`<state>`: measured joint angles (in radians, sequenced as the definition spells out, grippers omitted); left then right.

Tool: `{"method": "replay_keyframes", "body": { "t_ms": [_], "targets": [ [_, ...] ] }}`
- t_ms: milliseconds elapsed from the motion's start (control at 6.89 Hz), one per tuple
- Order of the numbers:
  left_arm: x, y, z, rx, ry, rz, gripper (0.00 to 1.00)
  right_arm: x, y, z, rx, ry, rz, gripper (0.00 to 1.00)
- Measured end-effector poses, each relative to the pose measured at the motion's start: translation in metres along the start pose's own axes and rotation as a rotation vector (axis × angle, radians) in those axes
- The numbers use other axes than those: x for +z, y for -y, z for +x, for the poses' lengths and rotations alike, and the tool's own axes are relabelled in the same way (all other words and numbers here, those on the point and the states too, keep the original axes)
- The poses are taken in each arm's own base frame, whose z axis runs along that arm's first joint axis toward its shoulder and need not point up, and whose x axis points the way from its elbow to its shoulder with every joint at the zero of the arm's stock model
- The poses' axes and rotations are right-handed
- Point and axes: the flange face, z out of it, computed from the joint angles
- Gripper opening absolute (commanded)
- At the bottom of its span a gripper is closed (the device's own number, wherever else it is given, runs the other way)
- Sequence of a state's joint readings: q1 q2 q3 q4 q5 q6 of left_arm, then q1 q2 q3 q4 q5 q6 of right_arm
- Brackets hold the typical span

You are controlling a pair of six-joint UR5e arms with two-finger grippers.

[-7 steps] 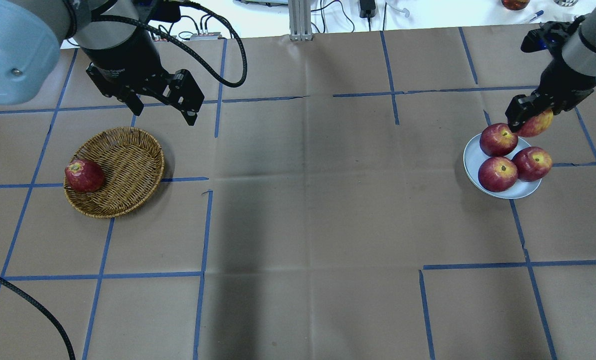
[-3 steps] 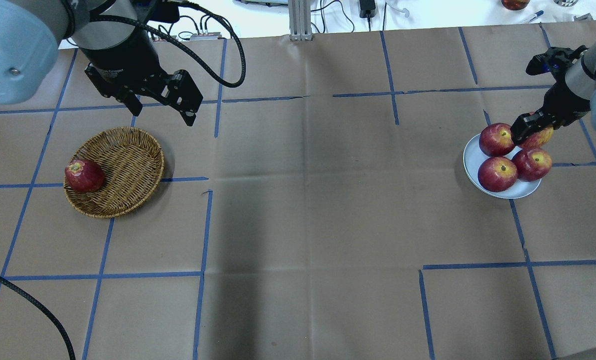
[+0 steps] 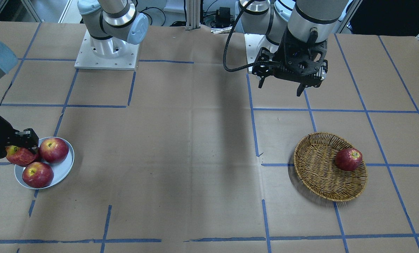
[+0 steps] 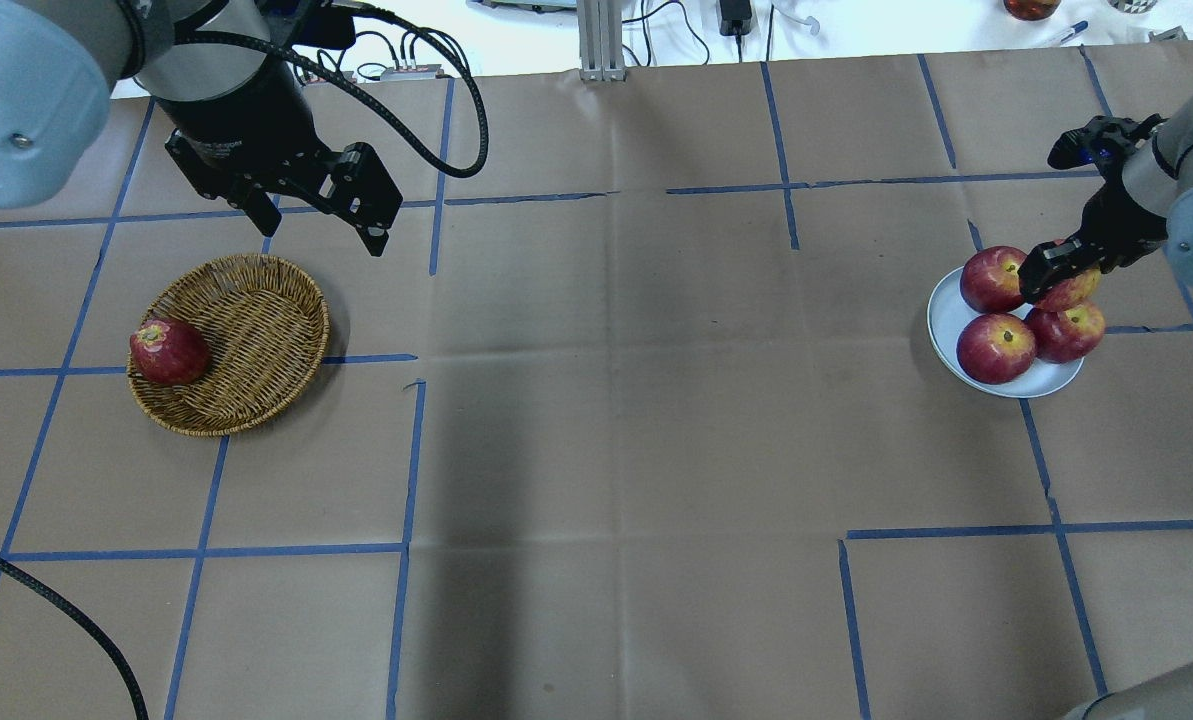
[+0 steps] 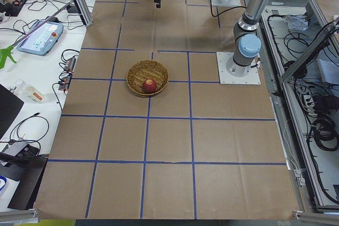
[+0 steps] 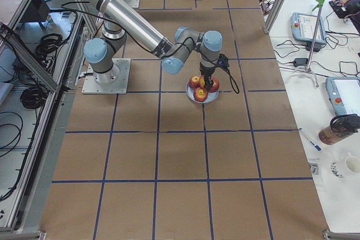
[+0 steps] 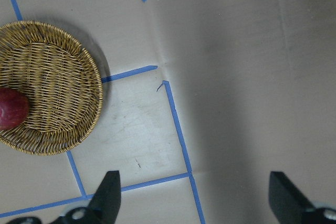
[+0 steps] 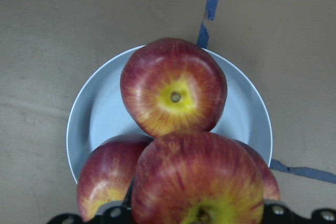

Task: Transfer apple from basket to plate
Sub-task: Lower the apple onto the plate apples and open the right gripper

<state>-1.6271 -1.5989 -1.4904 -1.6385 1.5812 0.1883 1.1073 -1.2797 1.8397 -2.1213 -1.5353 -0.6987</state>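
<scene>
Streaky red-orange, the apple (image 4: 1076, 290) sat pinched in the right gripper (image 4: 1059, 279) directly over the blue-grey plate's (image 4: 944, 322) far right rim, close against three darker apples (image 4: 996, 348), while the left gripper (image 4: 318, 226) hung spread beyond the basket (image 4: 256, 320).

left arm enters the overhead view from 11 o'clock, wrist pointing straight down. the left gripper (image 4: 318, 222) hangs with jaws spread wide, nothing between them. right arm reaches in from 3 o'clock. the right gripper (image 4: 1054, 278) angles down toward 8 o'clock, clamped on the apple (image 8: 197, 182).
</scene>
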Motion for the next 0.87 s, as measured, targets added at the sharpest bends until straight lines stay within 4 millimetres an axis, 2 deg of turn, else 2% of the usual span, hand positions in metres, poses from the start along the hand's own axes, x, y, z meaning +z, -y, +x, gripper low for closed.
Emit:
{"method": "replay_keyframes", "body": {
  "t_ms": [145, 290, 435, 726, 871],
  "targets": [
    [-0.001, -0.002, 0.000, -0.001, -0.001, -0.003, 1.00, 0.002, -0.002, -0.002, 0.001, 0.003, -0.005, 0.64],
    [-0.001, -0.003, -0.001, -0.002, -0.001, -0.005, 1.00, 0.003, -0.003, -0.004, 0.001, 0.005, -0.008, 0.93],
    [-0.001, -0.003, -0.001, -0.002, -0.001, -0.005, 1.00, 0.004, -0.004, -0.005, 0.000, 0.006, -0.008, 1.00],
    [-0.002, -0.003, -0.001, -0.002, -0.002, -0.005, 1.00, 0.000, -0.004, -0.005, 0.000, -0.001, -0.009, 1.00],
    [-0.002, -0.003, -0.001, -0.003, -0.002, -0.004, 1.00, -0.009, -0.002, -0.006, -0.002, -0.012, 0.003, 1.00]
  ]
}}
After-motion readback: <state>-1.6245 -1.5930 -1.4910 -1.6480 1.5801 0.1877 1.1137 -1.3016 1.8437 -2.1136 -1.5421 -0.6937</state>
